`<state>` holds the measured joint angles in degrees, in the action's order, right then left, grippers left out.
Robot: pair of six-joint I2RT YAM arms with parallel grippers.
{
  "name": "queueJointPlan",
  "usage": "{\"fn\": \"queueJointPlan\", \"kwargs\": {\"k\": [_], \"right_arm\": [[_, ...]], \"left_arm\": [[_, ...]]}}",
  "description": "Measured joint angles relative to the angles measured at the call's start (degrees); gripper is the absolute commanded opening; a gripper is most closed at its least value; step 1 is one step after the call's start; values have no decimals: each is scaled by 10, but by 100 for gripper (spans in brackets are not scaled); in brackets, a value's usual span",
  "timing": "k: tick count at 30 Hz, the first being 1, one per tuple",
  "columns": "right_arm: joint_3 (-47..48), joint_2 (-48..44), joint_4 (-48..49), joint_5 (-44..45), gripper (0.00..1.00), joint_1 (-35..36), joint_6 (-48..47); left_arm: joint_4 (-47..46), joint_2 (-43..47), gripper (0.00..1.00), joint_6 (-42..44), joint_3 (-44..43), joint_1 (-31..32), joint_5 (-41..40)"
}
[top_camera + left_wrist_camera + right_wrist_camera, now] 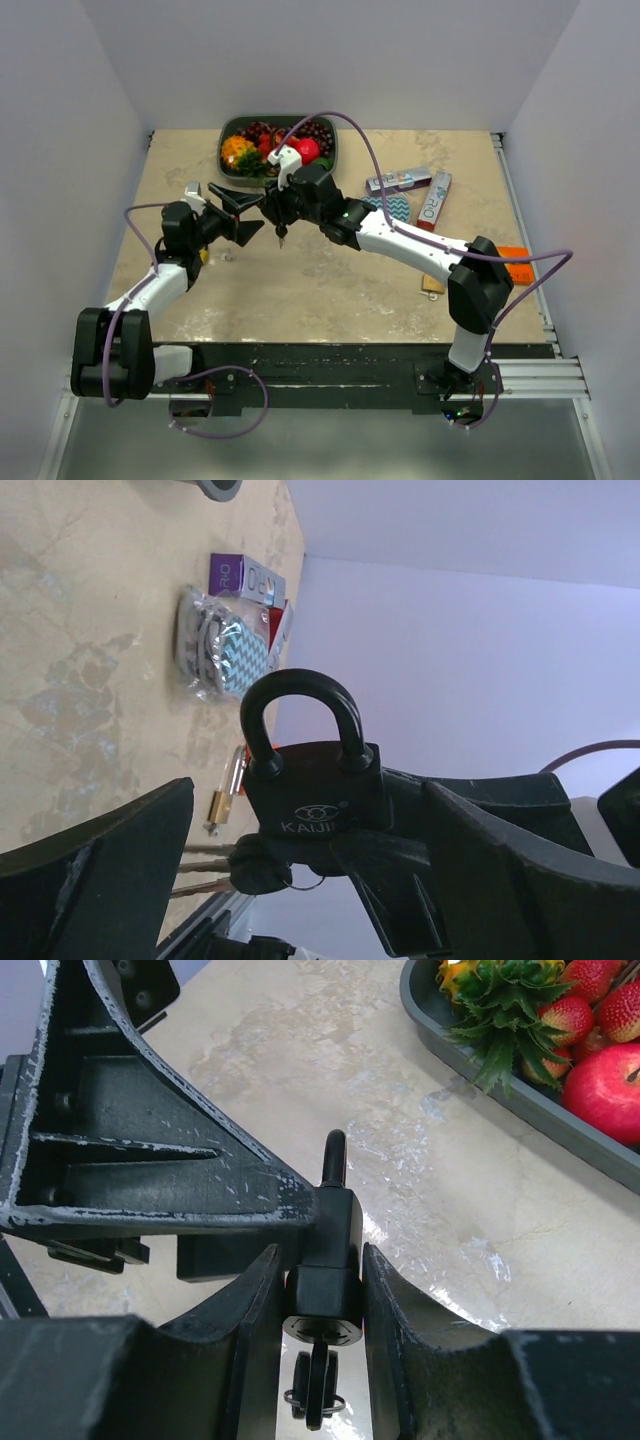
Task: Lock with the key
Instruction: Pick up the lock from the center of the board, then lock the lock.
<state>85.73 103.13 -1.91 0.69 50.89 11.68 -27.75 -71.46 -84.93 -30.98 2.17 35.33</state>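
Note:
A black padlock is held above the table, with my right gripper shut on its body. In the right wrist view the padlock shows edge-on between my fingers. A black-headed key sticks out of its underside, on a wire ring. In the left wrist view both legs of the shackle meet the padlock, and a bunch of keys hangs below. My left gripper stands open, one finger on each side of the padlock.
A grey fruit tray stands at the back. Right of the arms lie two boxes, a patterned pouch, a small brass padlock and an orange item. The left arm's finger fills the right wrist view's left side.

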Motion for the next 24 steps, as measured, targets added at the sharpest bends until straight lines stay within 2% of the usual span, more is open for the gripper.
{"fn": "queueJointPlan", "kwargs": {"k": [5,6,8,9,12,14,18,20,21,22,23,24], "right_arm": [[0,0,0,-2,0,0,13],[0,0,0,-2,0,1,16],[0,0,0,-2,0,2,21],[0,1,0,-2,0,2,24],[0,5,3,-2,0,4,30],[0,6,6,0,0,5,33],[0,6,6,2,0,5,36],[0,6,6,2,0,5,37],[0,6,6,1,0,5,37],[0,6,6,1,6,5,37],[0,6,6,0,20,5,37],[0,6,6,-2,48,5,37]], "left_arm": [[-23,-10,97,-21,0,17,-2],[-29,-13,88,-26,0,19,-2],[-34,-16,80,-33,0,21,-2],[-36,-18,71,-37,0,21,-2],[-38,-19,61,-42,0,21,-5],[-34,-23,59,-45,0,21,-7],[-35,-26,26,-55,0,21,-7],[-35,-26,18,-56,0,21,-8],[-35,-26,8,-56,0,21,-7],[-35,-26,2,-56,0,21,-7],[-35,-26,0,-56,0,21,-7],[-35,-26,0,-56,0,21,-7]]}}
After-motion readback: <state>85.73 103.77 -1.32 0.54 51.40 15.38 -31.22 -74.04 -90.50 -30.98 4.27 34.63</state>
